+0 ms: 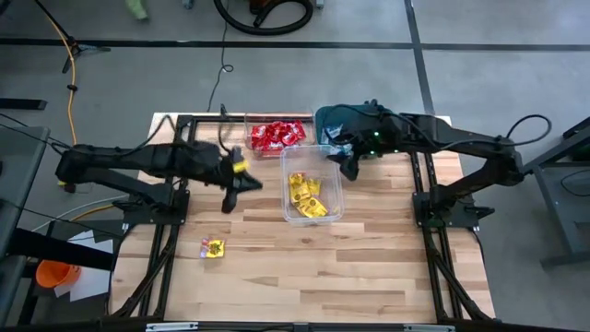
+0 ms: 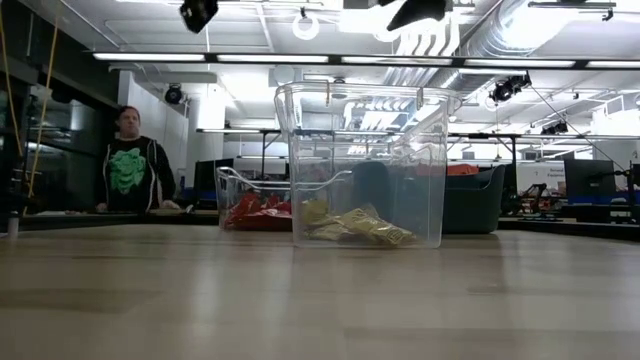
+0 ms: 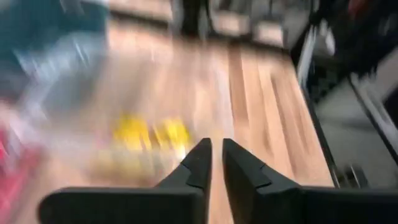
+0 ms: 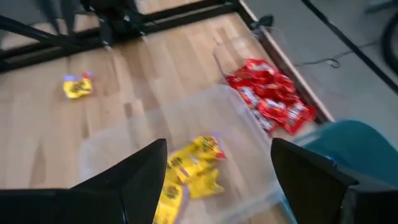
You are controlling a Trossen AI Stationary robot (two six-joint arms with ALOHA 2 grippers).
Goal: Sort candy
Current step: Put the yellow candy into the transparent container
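Note:
Yellow candy packets [image 1: 306, 195] lie in a clear tub [image 1: 334, 189] at mid-table, also seen in the right wrist view [image 4: 189, 168]. Red packets [image 1: 277, 135] fill a second clear tub behind it. One loose yellow packet [image 1: 213, 247] lies flat on the wood nearer the near-left side [image 4: 77, 86]. My left gripper [image 1: 241, 184] hovers left of the yellow tub, its fingers [image 3: 200, 163] close together with nothing between them. My right gripper [image 1: 348, 166] hangs open [image 4: 217, 155] above the yellow tub's far right corner, beside the teal bin [image 1: 330, 118].
The teal bin [image 2: 470, 200] stands at the far edge, right of the red tub [image 2: 255, 212]. Black frame rails run along both table sides [image 1: 171, 221]. Bare wood spreads across the near half. A person [image 2: 130, 165] stands beyond the far edge.

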